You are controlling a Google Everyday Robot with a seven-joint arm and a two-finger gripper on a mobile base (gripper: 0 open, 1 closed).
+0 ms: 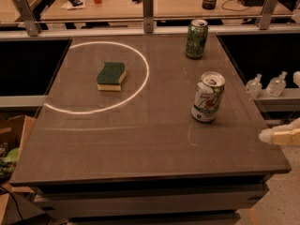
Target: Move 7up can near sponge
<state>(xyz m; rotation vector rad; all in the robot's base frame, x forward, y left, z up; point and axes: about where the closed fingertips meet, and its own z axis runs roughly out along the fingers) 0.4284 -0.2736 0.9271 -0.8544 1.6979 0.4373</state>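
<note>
The 7up can (207, 97) stands upright on the right side of the dark table (140, 144); it is white with a green band, slightly dented, with a silver top. The sponge (111, 76), dark green on top and yellow below, lies at the back left inside a ring of light. My gripper (279, 136) shows only as a pale tip at the right edge of the view, just off the table's right side, right of and nearer than the can. It touches nothing.
A dark green can (196, 39) stands at the table's back right edge. Metal rail posts (148, 11) line the back, with a cluttered desk behind. Two small bottles (266, 86) sit on a shelf to the right. A cardboard box (11, 149) is on the floor at left.
</note>
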